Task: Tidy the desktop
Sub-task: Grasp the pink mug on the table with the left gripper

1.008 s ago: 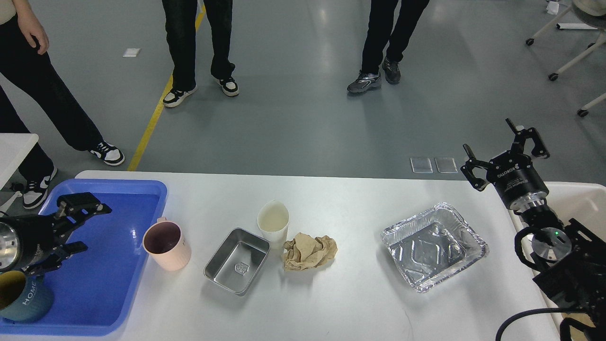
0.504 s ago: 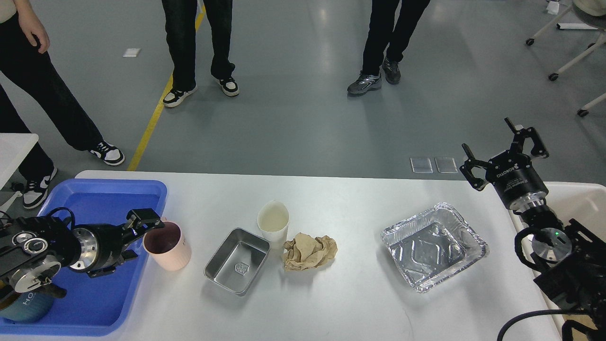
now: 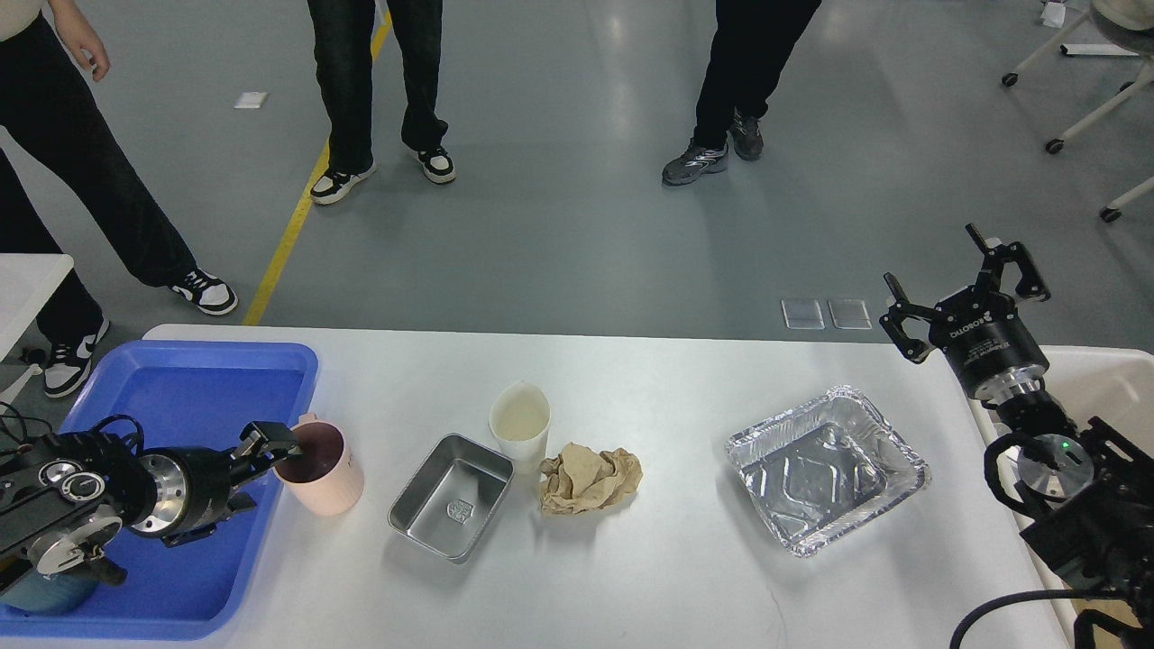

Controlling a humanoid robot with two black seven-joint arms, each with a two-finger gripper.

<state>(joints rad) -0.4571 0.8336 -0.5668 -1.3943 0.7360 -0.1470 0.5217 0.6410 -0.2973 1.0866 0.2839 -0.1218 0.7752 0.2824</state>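
The surface is a large, smooth white rectangular top with rounded corners; its long axis runs left to right across the view, its far edge facing the grey floor where three people stand; it fills the lower half of the view. At its left end sits a blue tray; just beside the tray's right rim stands a pink mug, upright, its mouth open upward. To the right of the mug lies a small steel pan, set at a slant; touching its far right corner stands a white paper cup; just beside the cup lies a crumpled brown paper. Well apart to the right rests a foil tray, turned a little askew. A cream bin sits just off the right end.

The left end effector reaches over the tray's right side to the mug's near rim, one finger at the lip; I cannot tell whether it is pinching the rim or merely beside it. The right end effector hangs above the far right corner, its fingers spread wide, holding nothing.
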